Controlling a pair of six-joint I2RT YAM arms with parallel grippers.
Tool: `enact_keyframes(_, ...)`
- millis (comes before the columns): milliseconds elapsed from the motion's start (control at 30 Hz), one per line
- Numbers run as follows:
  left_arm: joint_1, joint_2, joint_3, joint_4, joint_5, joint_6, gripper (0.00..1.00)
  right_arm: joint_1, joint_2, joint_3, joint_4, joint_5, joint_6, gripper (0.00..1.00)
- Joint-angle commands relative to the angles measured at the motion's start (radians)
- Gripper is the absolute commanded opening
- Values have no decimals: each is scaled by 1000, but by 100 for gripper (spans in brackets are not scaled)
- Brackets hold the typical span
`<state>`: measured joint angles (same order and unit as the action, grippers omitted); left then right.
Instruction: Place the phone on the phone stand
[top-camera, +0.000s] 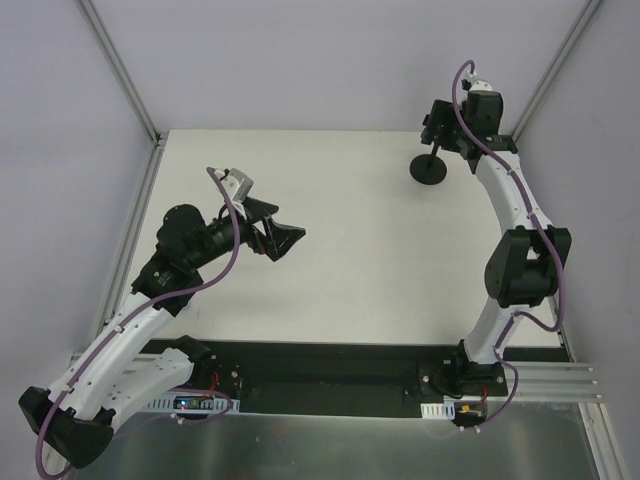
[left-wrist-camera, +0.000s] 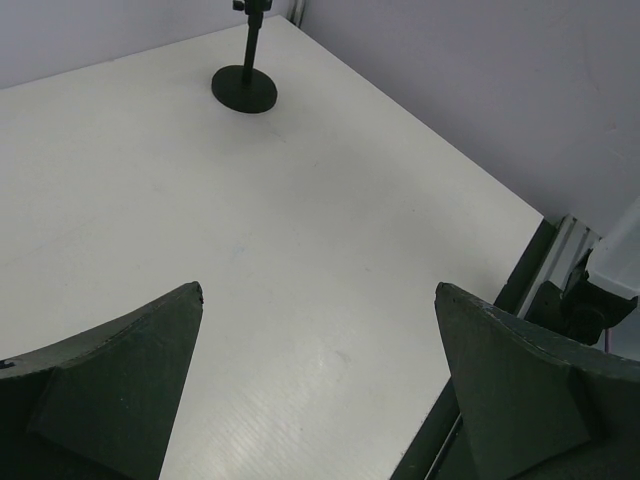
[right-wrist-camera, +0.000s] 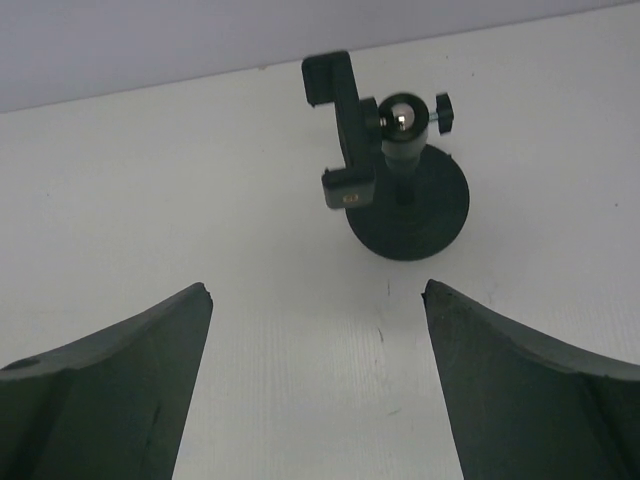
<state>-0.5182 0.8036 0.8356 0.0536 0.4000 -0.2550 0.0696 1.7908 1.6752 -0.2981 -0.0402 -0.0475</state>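
Right gripper (right-wrist-camera: 317, 288), wide open and empty, faces the phone stand (right-wrist-camera: 405, 200) at upper centre of its view. Left gripper (left-wrist-camera: 318, 290), likewise open and empty, sits well apart. The phone is unseen.

Left gripper (top-camera: 283, 236) sits center-left, right gripper (top-camera: 438, 126) upper right; all 4 fingers (right-wrist-camera: 120, 390) are spread wide, gripping nothing.

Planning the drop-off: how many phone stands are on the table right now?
1. The phone stand stands upright near the far right corner of the table. No other shows in any view; little is hidden.
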Motion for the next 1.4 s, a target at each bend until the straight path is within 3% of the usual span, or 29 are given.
enact_keyframes(0, -14, -24, 40, 11, 8, -7, 99, -1, 114, 177, 5, 28, -41, 87)
enact_keyframes(300, -28, -23, 43, 3, 5, 0, 99, -2, 315, 417, -101, 77, -101, 66)
enact_keyframes(767, -28, 0, 42, 3, 3, -3, 99, 7, 375, 439, -111, 109, -216, 33)
enact_keyframes(1000, -28, 16, 43, 2, 8, -7, 99, 39, 319, 385, -108, 126, -298, 1)
enact_keyframes(1200, -28, 25, 43, 2, 3, -4, 99, 56, 150, 120, 46, 49, -272, 1)
enact_keyframes(1367, -28, 34, 45, -1, 7, -7, 98, 56, 65, 24, 94, -149, -287, 1)
